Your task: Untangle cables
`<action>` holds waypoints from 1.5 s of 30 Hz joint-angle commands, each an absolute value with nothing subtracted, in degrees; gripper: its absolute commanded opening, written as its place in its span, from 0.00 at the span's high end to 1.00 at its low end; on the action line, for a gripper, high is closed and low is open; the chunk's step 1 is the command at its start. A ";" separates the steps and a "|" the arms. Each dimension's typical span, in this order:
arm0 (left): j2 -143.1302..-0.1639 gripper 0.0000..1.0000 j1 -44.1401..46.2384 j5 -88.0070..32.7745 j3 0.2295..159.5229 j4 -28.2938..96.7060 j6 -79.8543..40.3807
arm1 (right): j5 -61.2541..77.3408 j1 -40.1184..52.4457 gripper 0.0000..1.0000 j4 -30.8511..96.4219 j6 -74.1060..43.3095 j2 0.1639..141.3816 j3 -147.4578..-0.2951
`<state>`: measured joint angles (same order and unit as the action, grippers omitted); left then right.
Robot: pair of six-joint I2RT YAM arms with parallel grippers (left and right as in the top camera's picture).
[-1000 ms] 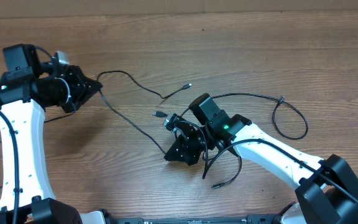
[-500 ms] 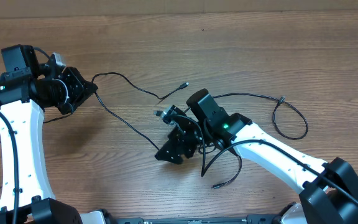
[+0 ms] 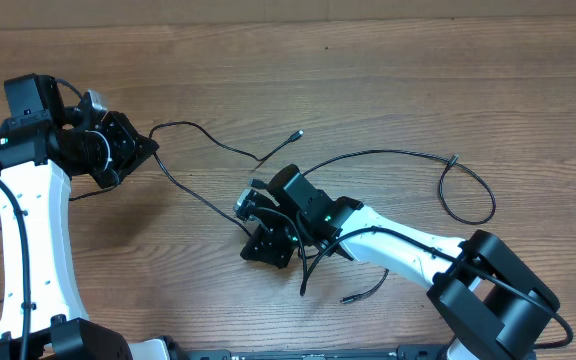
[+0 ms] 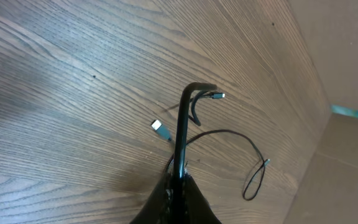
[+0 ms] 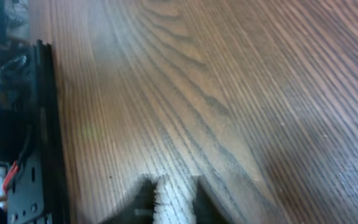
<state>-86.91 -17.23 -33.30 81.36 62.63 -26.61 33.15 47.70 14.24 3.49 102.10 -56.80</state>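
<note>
My left gripper (image 3: pixel 151 147) at the left is shut on a thin black cable (image 3: pixel 208 135). In the left wrist view that cable (image 4: pixel 182 130) rises straight out of the closed gripper (image 4: pixel 180 177), past a silver plug (image 4: pixel 161 129). One strand runs to a small plug (image 3: pixel 298 134); another slants down toward my right gripper (image 3: pixel 256 248), low over the table's middle. In the blurred right wrist view my right gripper (image 5: pixel 174 186) has its fingers (image 5: pixel 145 196) drawn close, with a narrow strip of wood and no cable between them. A second cable (image 3: pixel 468 180) loops at the right, and a short cable (image 3: pixel 368 290) lies near the front.
A cardboard wall (image 3: pixel 268 8) closes the table's far side and shows in the left wrist view (image 4: pixel 353 174). Black equipment (image 5: pixel 36 124) with a red wire fills the left edge of the right wrist view. The right arm's own thick cable (image 3: pixel 313 268) hangs beside its forearm.
The right arm has moved a little left and lower over the table, its jaws opening and closing again on the way. The left arm has barely moved and still holds its cable.
</note>
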 commanded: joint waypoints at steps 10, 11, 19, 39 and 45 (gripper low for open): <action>-87.11 0.96 -16.75 -27.83 81.69 63.20 -25.28 | 30.50 47.53 0.96 39.46 -2.94 93.84 -75.81; -87.11 0.96 -16.75 -27.86 81.69 63.20 -25.28 | 22.15 47.53 0.96 42.26 -2.94 92.95 -78.06; -87.11 0.96 -16.73 -27.86 81.69 63.66 -25.28 | -13.13 46.72 0.96 48.84 -16.78 91.42 -83.24; -87.11 0.96 -16.73 -26.39 81.69 65.56 -23.73 | -19.92 29.71 0.96 56.27 -18.65 91.26 -102.45; -87.11 0.96 -16.73 -26.39 81.69 65.54 -23.75 | -7.77 29.50 0.96 66.35 -23.97 92.66 -102.67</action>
